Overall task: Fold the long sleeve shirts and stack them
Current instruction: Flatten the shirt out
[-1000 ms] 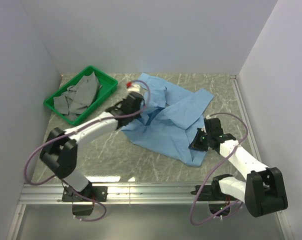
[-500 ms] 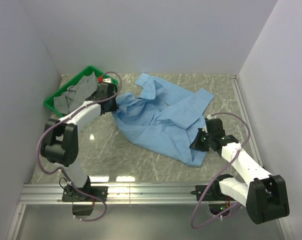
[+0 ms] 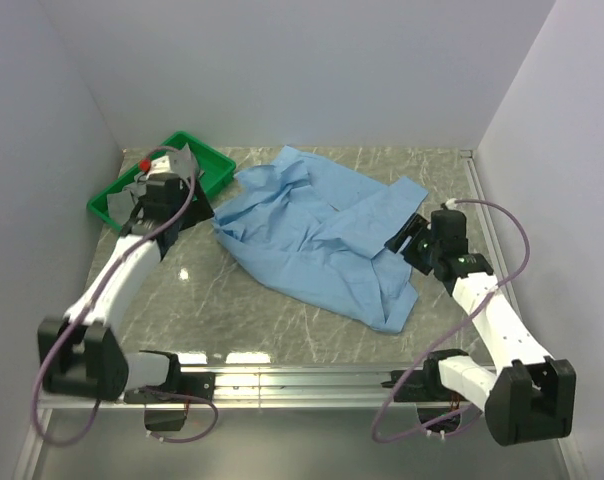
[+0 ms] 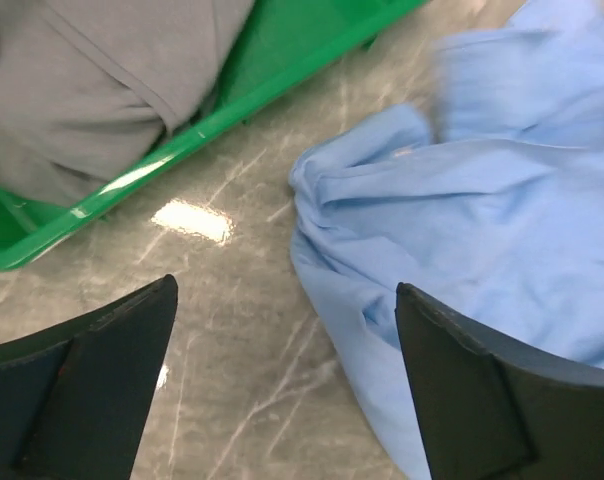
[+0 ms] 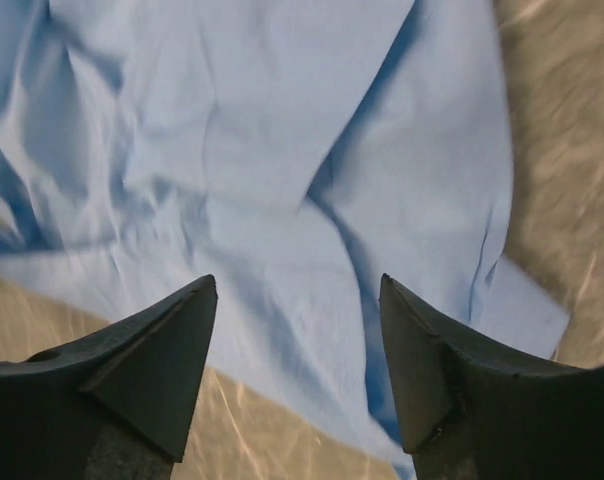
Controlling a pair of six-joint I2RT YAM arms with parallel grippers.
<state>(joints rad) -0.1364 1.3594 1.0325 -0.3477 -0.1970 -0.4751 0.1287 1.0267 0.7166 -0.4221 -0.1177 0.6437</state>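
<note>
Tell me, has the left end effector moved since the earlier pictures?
Yes. The left end effector went left in the top view, from over the light blue shirt to the green tray.

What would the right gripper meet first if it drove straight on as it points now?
Probably the light blue shirt: the right gripper, open, points onto its rumpled cloth; how far off is unclear.

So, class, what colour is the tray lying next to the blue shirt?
The tray is bright green, seen most clearly in the left wrist view.
</note>
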